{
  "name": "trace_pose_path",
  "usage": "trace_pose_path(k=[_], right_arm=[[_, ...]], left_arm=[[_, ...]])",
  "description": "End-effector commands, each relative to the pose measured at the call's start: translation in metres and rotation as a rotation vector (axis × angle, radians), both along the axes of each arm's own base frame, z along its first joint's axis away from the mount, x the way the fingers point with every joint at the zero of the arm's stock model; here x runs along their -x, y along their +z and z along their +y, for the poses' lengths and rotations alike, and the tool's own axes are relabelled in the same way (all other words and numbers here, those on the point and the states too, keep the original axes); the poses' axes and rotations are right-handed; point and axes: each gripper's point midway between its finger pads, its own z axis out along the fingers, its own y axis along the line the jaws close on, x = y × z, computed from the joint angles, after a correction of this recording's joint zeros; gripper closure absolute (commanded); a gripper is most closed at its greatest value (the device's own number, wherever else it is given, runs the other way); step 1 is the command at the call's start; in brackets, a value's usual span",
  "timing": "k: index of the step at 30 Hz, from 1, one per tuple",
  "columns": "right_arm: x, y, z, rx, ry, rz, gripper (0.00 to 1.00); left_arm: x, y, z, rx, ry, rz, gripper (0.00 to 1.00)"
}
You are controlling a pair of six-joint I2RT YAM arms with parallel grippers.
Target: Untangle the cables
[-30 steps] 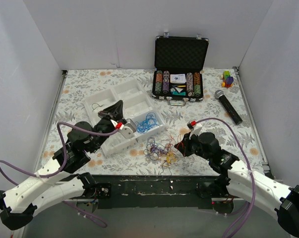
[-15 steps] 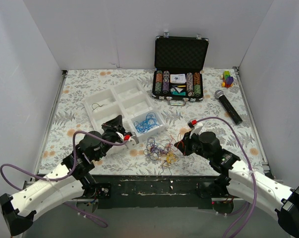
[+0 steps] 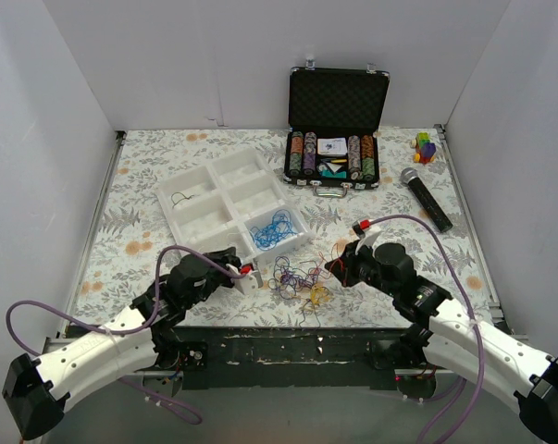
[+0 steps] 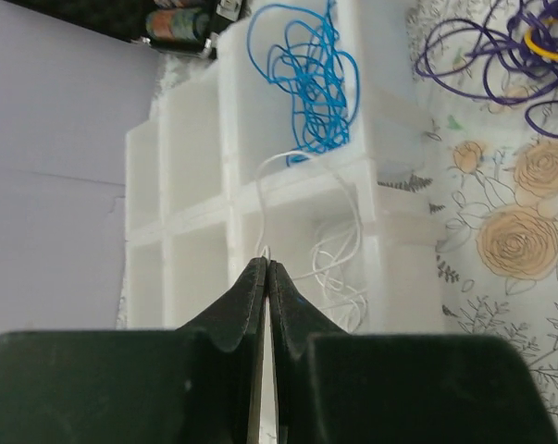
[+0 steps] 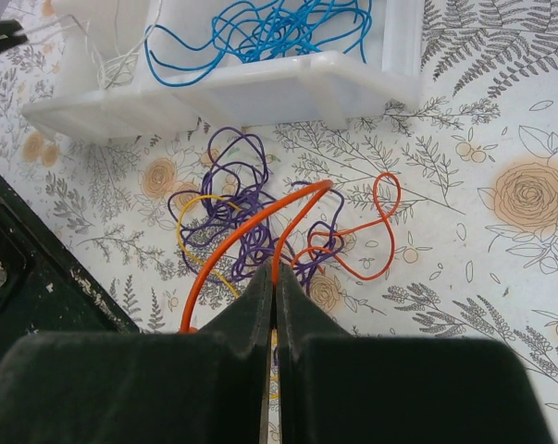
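currently | left end effector clamped on white cable end over tray, for sorting | right end effector pinching orange cable, to draw from purple tangle on bench

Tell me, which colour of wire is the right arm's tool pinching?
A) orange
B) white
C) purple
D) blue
A: in the right wrist view the right tool is shut on the orange wire, which arcs away from its tips.
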Motion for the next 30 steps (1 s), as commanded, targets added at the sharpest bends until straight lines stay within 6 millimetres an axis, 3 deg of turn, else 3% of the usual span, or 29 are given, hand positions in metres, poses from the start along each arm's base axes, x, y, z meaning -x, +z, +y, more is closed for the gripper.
trace_pose_path(k=[1,7,11,17,21,28,30], right_arm=[[-0.01,0.031,0.0,-0.04,-0.036,-0.07,0.99],[-0.01,0.028,0.001,-0.037,-0.03,-0.067,0.99],[-0.01,0.028,0.003,-0.038,-0.025,-0.063,0.99],[-0.01,0.029,0.004,-0.049,-0.026,-0.063,0.99],[-0.01,0.033,0.001,-0.05,-0.038,-0.07,0.99],[-0.012,0.05,-0.001,-0.059,-0.047,-0.103,0.99],[-0.013,0.056,0.0,-0.069,-0.046,-0.112,0.99]], left_arm=[[0.002,-0.019,0.005,-0.001,0.012,0.042,1.0],[0.002,-0.029,0.027,0.027,0.103,0.084,1.0],[0.005,-0.033,0.029,0.039,0.107,0.108,1.0],[0.004,-0.049,0.017,-0.008,0.032,0.11,1.0],[-0.003,-0.056,-0.002,0.006,-0.019,0.11,1.0],[-0.015,-0.074,-0.023,0.001,-0.063,0.166,1.0],[-0.019,-0.072,-0.024,0.003,-0.054,0.192,0.86]])
